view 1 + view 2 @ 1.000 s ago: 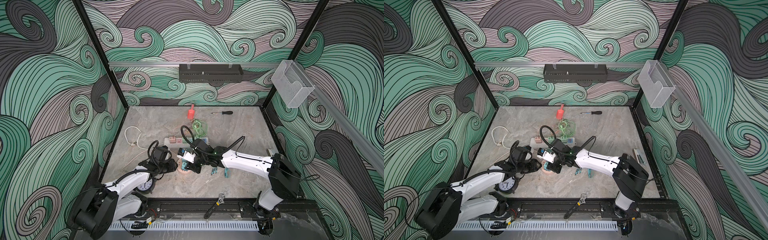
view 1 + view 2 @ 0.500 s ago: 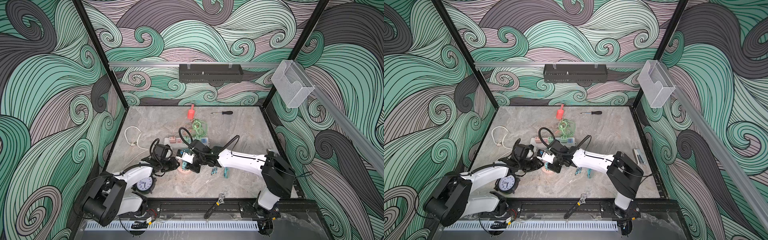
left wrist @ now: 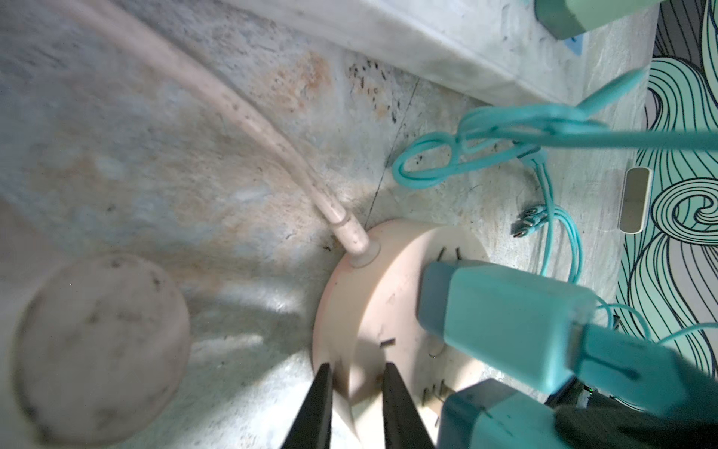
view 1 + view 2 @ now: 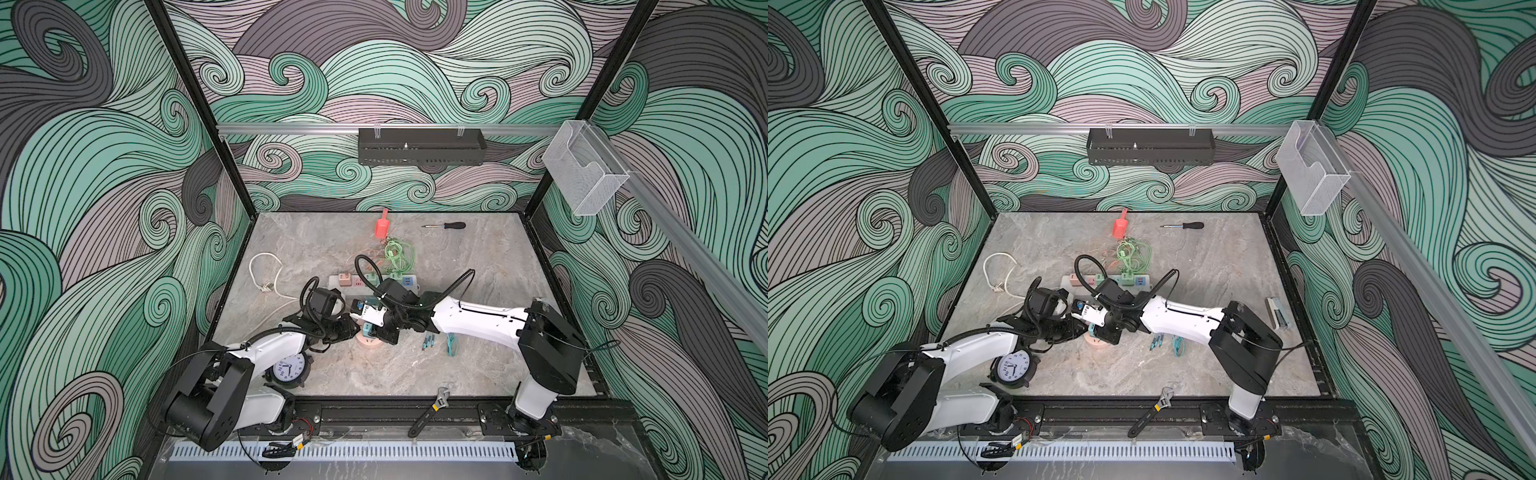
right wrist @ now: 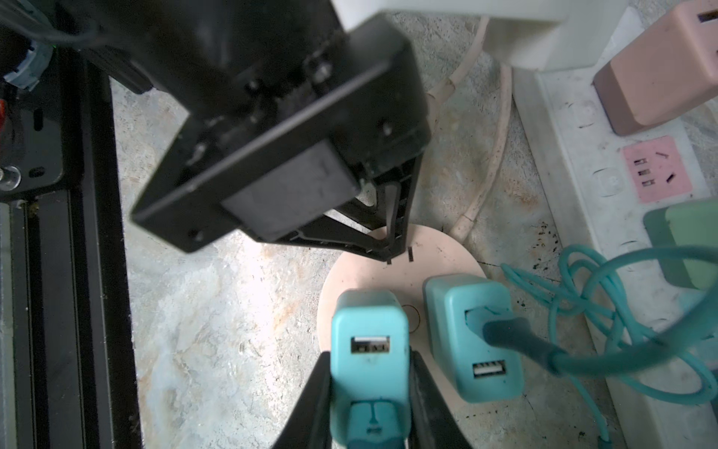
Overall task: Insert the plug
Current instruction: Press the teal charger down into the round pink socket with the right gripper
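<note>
Both arms meet at the round pink socket [image 4: 368,341] sitting on the table [image 4: 478,257], just in front of the white power strip [image 5: 563,116].

The right gripper [image 5: 369,369] has its fingers [image 5: 316,396] clamped on either side of the teal plug [image 5: 367,330], one of those little USB charger blocks. It's held upright with the USB port facing the right wrist camera, over the near edge of the socket. The bottom of the plug is hidden, so I can't tell if the prongs are actually in the slots.

Right beside it is a second teal charger [image 5: 472,334]. It's standing on the socket with a teal cable [image 5: 621,272] plugged into it, and the cable loops off across the table toward the power strip.

The left gripper [image 3: 357,373] comes in from the opposite side. Its fingers are down to a narrow gap, with the rim of the socket between them. I can't say from these views whether they're really pinching it or just straddling it.

A beige cord [image 3: 233,105] runs out of the side of the socket and away across the table. There's a pink charger [image 5: 660,66] plugged into the power strip, with a free pink outlet next to it. A clock [image 4: 288,369] sits under the left arm near the front edge.
</note>
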`<state>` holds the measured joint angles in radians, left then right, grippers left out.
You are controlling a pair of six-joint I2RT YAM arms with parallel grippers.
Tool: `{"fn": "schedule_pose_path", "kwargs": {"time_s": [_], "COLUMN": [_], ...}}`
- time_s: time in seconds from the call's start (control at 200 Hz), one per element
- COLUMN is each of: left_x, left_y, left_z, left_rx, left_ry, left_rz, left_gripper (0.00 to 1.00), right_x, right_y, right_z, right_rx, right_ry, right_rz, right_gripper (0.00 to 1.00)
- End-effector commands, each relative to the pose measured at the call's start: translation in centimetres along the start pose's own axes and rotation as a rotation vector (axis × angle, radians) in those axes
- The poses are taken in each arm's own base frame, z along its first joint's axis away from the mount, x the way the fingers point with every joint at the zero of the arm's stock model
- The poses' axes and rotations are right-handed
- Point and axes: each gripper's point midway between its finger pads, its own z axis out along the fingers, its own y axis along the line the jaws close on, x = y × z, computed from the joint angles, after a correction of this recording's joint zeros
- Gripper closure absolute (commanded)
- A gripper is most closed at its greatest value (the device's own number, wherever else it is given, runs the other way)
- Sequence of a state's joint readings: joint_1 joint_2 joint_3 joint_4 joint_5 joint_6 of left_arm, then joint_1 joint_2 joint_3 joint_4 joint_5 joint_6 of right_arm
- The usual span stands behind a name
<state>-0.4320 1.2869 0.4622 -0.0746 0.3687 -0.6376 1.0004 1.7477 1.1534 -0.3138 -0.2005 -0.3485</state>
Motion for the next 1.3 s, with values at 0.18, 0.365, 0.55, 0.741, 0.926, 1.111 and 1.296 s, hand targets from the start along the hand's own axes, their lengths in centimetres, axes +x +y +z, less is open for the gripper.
{"fn": "schedule_pose_path", "kwargs": {"time_s": [0.18,0.365,0.55,0.741,0.926,1.111,1.296], "left_x": [0.0,-0.1,-0.1,-0.2,-0.2,-0.2,-0.2], "left_y": [0.5,0.5,0.5,0.6,0.8,0.9,0.9], "left_z": [-0.1,-0.3,-0.4,-0.6,-0.7,-0.8,-0.9], "left_rx": [-0.021,-0.021,-0.020,-0.020,-0.022,-0.021,-0.017], "left_ry": [0.008,0.003,-0.001,-0.006,-0.009,-0.013,-0.016], "left_rz": [0.005,0.002,0.000,-0.003,-0.006,-0.009,-0.010], "left_gripper": [0.78,0.78,0.78,0.78,0.78,0.78,0.78], "right_x": [-0.1,0.1,0.7,1.4,2.0,2.7,3.4], "right_y": [-0.2,-0.2,-0.1,0.0,0.1,0.2,0.2], "right_z": [0.4,0.4,0.8,1.4,1.7,2.1,2.6], "right_rx": [0.008,0.008,0.005,-0.003,-0.005,-0.011,-0.013], "right_ry": [0.020,0.034,0.074,0.100,0.120,0.142,0.173], "right_rz": [-0.029,-0.036,-0.048,-0.050,-0.047,-0.036,-0.032], "right_gripper": [0.88,0.88,0.89,0.89,0.89,0.89,0.90]}}
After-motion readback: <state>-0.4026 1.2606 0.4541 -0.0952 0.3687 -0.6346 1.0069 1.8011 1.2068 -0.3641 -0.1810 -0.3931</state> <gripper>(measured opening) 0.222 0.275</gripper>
